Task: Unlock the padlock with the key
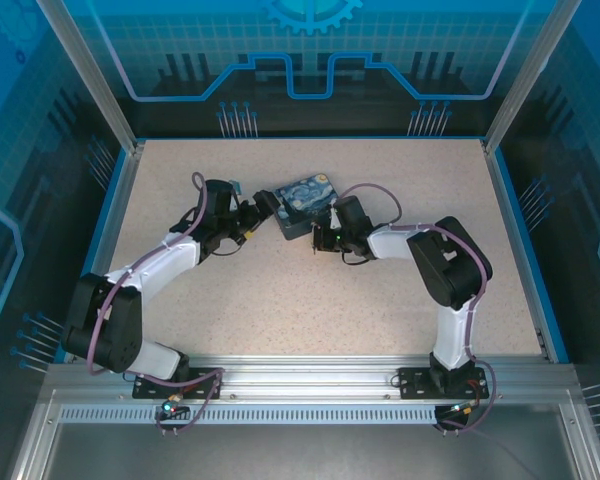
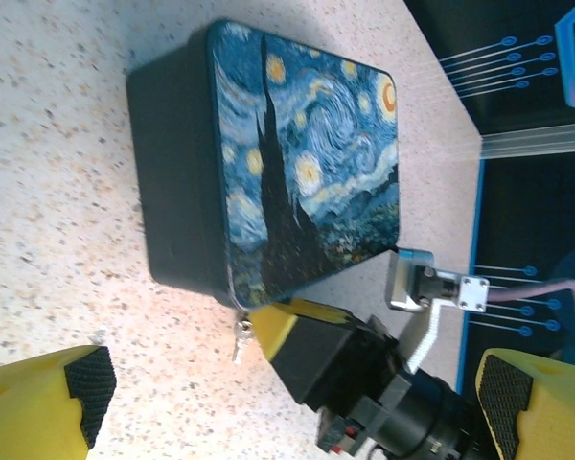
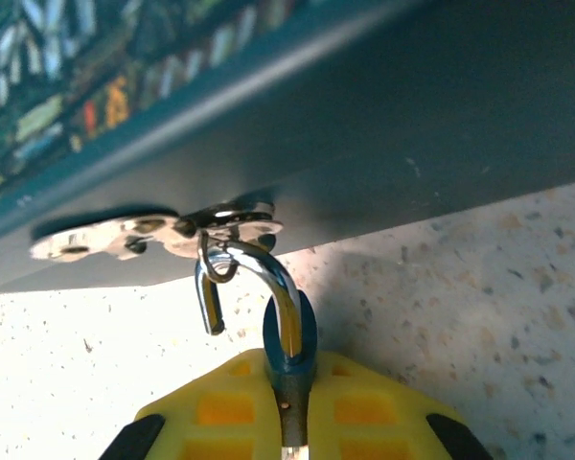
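The padlock (image 3: 304,331) is a small dark blue-grey body with a chrome shackle. The shackle hooks through a little ring on the metal hasp (image 3: 153,233) of the painted box (image 2: 297,153), and its free end hangs loose on the left. My right gripper (image 3: 292,383) is shut on the padlock's body, at the box's front corner (image 1: 315,235). My left gripper (image 2: 297,388) stands wide open just left of the box (image 1: 265,207), its pads (image 2: 88,383) far apart with nothing between them. In the left wrist view a small silvery piece (image 2: 241,338) hangs at the box's corner. The key is hidden.
The box (image 1: 305,200) lies on the speckled table (image 1: 280,300) near the middle, toward the back. Blue side rails (image 1: 520,240) and dark enclosure walls border the table. Both arms reach in toward the box from the near edge.
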`<state>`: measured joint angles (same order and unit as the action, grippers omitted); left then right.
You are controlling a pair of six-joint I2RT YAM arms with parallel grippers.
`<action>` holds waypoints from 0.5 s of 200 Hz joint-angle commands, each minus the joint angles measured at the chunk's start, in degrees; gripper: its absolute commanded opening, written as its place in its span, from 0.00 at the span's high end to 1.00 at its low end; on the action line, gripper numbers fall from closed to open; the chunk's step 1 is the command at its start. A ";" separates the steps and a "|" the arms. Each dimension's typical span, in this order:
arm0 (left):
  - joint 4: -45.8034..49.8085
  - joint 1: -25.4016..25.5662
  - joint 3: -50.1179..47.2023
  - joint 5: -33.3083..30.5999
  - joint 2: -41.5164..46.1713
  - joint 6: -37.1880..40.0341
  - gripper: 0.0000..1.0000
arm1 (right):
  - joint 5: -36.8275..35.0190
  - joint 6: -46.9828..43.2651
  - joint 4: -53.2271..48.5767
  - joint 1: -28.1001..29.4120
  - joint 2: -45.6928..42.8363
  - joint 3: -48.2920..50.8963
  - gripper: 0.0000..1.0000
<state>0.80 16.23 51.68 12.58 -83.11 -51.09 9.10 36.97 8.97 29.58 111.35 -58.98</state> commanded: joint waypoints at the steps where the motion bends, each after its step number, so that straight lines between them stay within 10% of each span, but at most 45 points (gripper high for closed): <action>1: 5.91 -0.28 3.55 -5.65 1.81 5.94 0.01 | -0.36 2.16 -7.90 -0.06 -1.90 -0.83 1.00; 100: 9.56 5.27 9.87 -15.49 -6.94 14.40 0.01 | 3.13 7.27 -6.73 -1.71 -3.40 1.45 1.00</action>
<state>7.73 19.35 59.13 0.82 -86.70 -40.77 9.87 41.89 2.02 29.15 109.19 -59.24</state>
